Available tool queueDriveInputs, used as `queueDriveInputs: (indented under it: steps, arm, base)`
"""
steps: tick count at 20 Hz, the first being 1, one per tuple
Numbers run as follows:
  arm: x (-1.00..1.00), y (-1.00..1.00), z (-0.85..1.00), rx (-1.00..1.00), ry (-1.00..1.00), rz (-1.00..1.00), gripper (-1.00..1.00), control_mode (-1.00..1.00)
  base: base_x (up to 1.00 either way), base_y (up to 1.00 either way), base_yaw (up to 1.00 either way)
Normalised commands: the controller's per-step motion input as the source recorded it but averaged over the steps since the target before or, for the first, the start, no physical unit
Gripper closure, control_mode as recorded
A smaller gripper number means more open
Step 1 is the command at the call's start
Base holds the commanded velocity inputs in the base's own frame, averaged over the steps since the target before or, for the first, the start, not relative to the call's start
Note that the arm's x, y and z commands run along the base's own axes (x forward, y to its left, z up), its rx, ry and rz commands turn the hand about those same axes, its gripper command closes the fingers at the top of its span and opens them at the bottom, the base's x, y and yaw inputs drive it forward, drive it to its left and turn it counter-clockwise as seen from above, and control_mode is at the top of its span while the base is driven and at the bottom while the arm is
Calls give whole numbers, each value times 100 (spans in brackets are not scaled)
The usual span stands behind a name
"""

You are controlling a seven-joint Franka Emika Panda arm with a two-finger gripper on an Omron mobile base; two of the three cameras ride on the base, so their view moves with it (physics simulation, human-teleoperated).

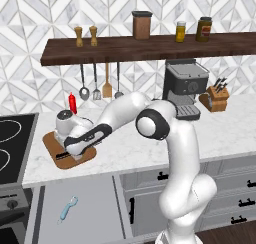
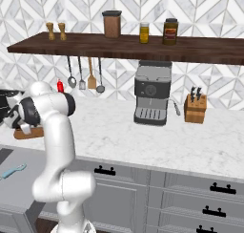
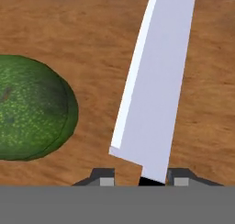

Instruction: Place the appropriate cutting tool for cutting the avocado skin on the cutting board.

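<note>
My gripper [image 3: 140,178] hangs low over the cutting board [image 3: 92,44], and from my hand camera I see the knife [image 3: 153,90] running away from my fingertips [image 3: 106,178], its pale blade lying flat on the brown wood with the black handle end just showing between the two tips. The tips stand a little wider than that handle end, one on each side, but I cannot tell whether they press it or stand just off it. The avocado [image 3: 30,108] sits on the board just beside the blade, dark green and speckled, not touching it. From the left base view, my hand [image 1: 77,145] is down on the board [image 1: 52,143] near the stove [image 1: 12,138], and a light-blue peeler [image 1: 67,209] lies on the lower grey surface below the counter [image 1: 220,128].
</note>
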Motion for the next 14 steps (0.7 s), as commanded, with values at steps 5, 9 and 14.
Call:
queueDriveInputs:
  steps: [5,9,14]
  arm:
    - [27,27,-28,-2,0,0,100,-100]
    - [26,14,-27,-1,0,0,-100,-100]
    - [-33,-10,0,1,-10,0,-100,-100]
  base:
    - [0,0,0]
    - [0,0,0]
    - [0,0,0]
